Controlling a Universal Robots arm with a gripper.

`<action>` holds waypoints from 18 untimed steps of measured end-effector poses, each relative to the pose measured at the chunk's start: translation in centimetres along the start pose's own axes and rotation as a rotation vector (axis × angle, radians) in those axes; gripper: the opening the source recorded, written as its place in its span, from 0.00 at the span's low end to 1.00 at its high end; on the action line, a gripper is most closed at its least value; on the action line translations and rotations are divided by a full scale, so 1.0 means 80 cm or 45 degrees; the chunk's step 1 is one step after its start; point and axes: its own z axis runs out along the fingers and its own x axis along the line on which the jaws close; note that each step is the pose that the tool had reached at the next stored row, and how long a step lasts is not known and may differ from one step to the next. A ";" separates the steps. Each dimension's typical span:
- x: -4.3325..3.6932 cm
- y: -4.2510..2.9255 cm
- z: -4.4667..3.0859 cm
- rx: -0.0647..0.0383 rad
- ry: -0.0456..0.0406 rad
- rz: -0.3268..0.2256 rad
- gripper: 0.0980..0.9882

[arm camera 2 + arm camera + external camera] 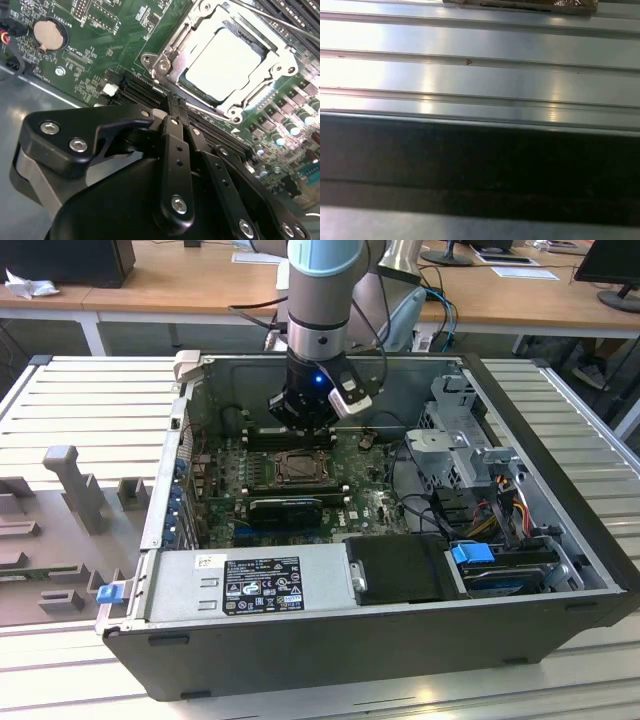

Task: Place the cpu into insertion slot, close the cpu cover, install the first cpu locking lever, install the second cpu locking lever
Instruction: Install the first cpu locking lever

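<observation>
Gripper [305, 425] hangs inside open computer case [560, 570], centre-top of exterior view, just above socket; case walls well apart on all sides. Fingers [175, 145] look pressed together, holding nothing. Chip [223, 59] lies flat in socket, upper right of second wrist view, square, corners diagonal. Cover frame [272, 55] seemingly down around it.

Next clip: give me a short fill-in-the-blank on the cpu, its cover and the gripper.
1. The cpu lies in the ____.
2. The cover around the cpu is a metal ____ with an open centre.
3. In the exterior view the gripper hangs inside the computer ____.

Missing words: socket; frame; case
</observation>
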 end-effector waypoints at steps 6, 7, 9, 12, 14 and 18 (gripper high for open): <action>-0.001 -0.0001 0.0042 0.040 0.002 0.000 0.01; -0.002 -0.0001 0.0048 0.043 0.002 0.000 0.01; -0.002 0.0000 0.0070 0.048 0.003 0.000 0.01; -0.002 -0.0001 0.0093 0.047 0.003 0.000 0.01; -0.002 0.0000 0.0095 0.043 0.003 0.000 0.01; -0.002 0.0004 0.0088 0.037 0.002 0.000 0.01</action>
